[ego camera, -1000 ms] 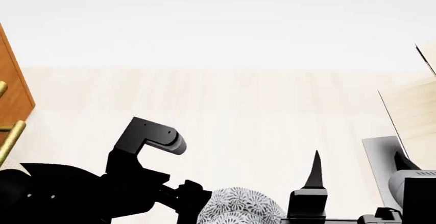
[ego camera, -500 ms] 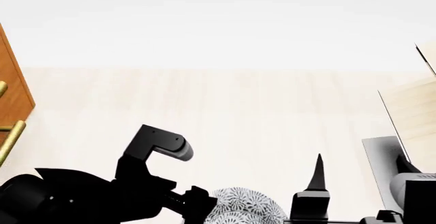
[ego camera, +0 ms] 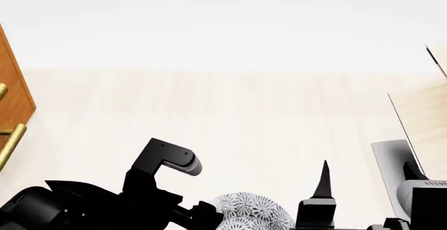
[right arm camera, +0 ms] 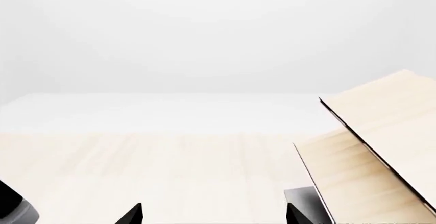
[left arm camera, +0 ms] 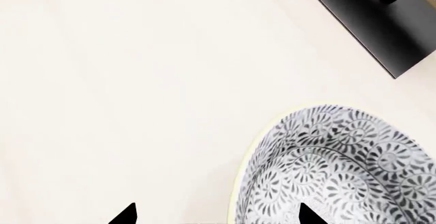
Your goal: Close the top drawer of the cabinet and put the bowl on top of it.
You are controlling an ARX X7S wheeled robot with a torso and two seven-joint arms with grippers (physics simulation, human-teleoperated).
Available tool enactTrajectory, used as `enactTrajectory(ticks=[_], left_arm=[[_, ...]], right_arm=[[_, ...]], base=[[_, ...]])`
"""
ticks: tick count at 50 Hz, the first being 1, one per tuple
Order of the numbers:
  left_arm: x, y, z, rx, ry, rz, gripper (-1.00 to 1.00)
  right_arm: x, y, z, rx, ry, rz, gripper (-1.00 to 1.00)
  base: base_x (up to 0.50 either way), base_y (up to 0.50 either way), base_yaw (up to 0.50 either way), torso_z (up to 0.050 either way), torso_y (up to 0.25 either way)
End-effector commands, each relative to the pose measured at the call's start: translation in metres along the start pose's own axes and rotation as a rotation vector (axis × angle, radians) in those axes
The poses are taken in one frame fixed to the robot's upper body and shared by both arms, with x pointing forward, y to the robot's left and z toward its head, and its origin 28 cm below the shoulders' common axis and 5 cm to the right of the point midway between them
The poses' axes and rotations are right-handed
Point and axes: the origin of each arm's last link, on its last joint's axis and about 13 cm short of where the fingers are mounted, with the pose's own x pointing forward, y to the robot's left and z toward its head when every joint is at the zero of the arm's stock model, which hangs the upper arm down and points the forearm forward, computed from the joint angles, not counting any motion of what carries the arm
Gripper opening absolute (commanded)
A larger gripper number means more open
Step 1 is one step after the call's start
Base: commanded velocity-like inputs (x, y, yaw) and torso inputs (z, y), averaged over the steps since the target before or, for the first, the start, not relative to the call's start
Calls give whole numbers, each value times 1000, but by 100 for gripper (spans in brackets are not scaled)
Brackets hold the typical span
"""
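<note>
- Grey-patterned white bowl [ego camera: 246,210] rests on the pale wooden floor [ego camera: 231,115], near the bottom edge of the head view.
- Left gripper [left arm camera: 216,215]: jaws apart, one tip over the bowl's inside.
- Right gripper [right arm camera: 214,214]: jaws apart, holding nothing.
- Reddish-brown cabinet [ego camera: 12,91] stands at far left, well apart.

Flat, bright, even light is washing out the upper frame; edges are rendering sharp, shadows barely showing.
</note>
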Motion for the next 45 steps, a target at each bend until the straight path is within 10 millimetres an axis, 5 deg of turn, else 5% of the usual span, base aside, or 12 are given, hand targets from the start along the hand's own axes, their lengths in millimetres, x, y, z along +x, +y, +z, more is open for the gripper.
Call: enactTrajectory(ticks=[1, 45], left_arm=[[3, 2, -5, 1, 12, 2, 100], [24, -4, -14, -15, 40, -42, 100]], right_arm=[[-1, 0, -1, 2, 0, -2, 100], [0, -3, -6, 10, 7, 0, 100]], base=[[0, 0, 0, 0, 0], [0, 0, 0, 0, 0]])
